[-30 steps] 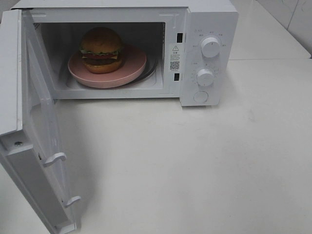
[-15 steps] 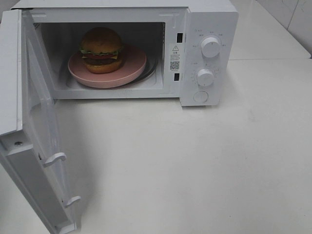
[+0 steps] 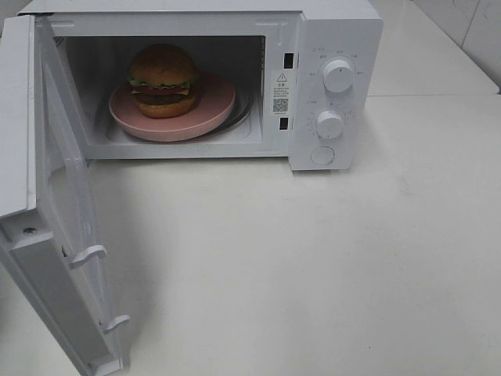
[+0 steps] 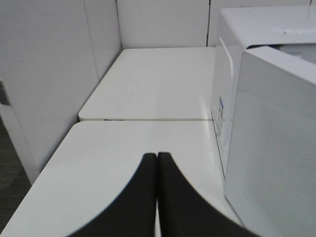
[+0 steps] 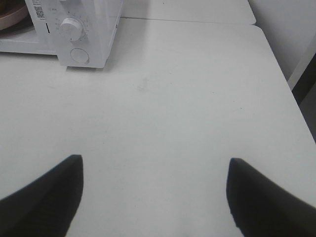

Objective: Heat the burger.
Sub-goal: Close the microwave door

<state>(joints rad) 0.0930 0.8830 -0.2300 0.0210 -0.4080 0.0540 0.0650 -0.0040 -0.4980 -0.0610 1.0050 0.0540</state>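
Burger (image 3: 163, 78) is sitting inside the microwave (image 3: 337, 31), on a pink plate (image 3: 213, 108), toward the hinge side of the cavity. Loading looks done, so I'd judge that closing the door (image 3: 66, 227) is the step in hand. The left gripper (image 4: 157, 160), jaws pressed together and holding nothing, is hanging near that door's outer face. It should be pushing near the free edge and sweeping steadily until the latches catch. The right gripper (image 5: 155, 160) is gaping wide and empty, off the microwave's dial side. The burger is standing upright, crown up, layers level. Being round, it is showing no clear long axis.
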